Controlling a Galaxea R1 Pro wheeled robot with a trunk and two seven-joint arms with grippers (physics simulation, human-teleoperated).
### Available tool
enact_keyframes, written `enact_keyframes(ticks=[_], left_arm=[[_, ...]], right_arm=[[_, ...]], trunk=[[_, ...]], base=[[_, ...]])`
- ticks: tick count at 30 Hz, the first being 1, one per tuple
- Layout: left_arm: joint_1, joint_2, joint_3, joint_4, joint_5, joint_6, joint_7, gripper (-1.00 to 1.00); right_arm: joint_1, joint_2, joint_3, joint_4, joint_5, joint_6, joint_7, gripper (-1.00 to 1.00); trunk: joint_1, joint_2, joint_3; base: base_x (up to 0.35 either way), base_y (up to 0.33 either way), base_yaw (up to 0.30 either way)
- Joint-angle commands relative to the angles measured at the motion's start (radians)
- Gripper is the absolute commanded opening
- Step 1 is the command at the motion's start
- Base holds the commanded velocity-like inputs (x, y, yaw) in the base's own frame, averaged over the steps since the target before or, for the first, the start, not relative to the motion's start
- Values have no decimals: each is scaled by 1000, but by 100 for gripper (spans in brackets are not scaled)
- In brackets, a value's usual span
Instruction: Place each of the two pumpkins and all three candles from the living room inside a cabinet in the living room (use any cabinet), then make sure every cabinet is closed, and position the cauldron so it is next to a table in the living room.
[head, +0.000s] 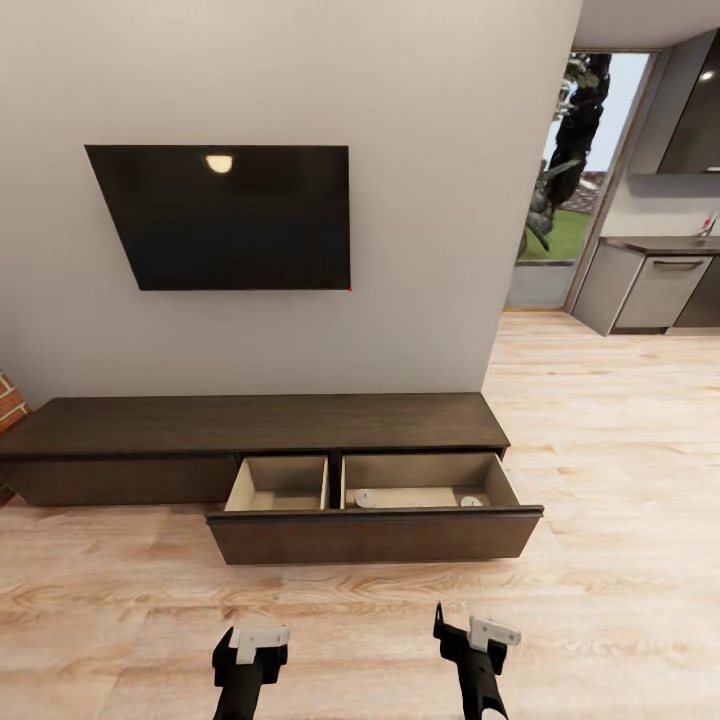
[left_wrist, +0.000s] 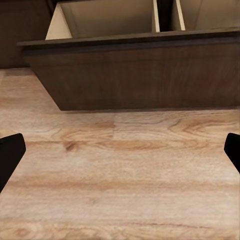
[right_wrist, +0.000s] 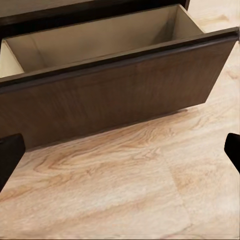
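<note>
Left gripper (head: 250, 655) and right gripper (head: 470, 640), bottom of head view: both spread wide, empty, low over wood floor (head: 620, 520). Ahead at centre, cabinet (head: 250, 420) drawer (head: 375, 535) stands pulled out; two candles (head: 365, 497) inside right compartment. Pumpkins, third candle, cauldron outstanding; drawer left to close.

A long low cabinet (head: 250, 425) is standing against the wall, directly ahead of the robot. A television (head: 225, 215) is hanging on the wall above it. The right half of the cabinet is standing open as a wide drawer (head: 375, 535) pulled forward over the floor (head: 600, 500), split into two compartments side by side. Two candles are lying in the right compartment, one (head: 365, 497) near its left end, the other (head: 470, 501) toward its right end, well apart. Beyond the cabinet's right end, a doorway (head: 565, 180) is opening outdoors, and further right a kitchen counter (head: 655, 275) is sitting against the far wall. Both arms are hanging low in front of the drawer.
</note>
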Motion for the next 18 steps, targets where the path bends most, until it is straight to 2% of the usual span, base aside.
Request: enact_keyframes(ticks=[1,14,18], left_arm=[[-1,1,-8,0,10,-5,6,100],[-1,0,-8,1,9,-5,4,100],[-1,0,-8,1,8,-5,4,100]], right_arm=[[-1,1,-5,10,-4,-3,4,100],[-2,1,2,31,5,-5,11,100],[-2,2,4,31,12,-5,11,100]], trunk=[[0,-1,-1],[0,-1,-1],[-15,27,12]], base=[[0,0,0],[0,0,0],[0,0,0]])
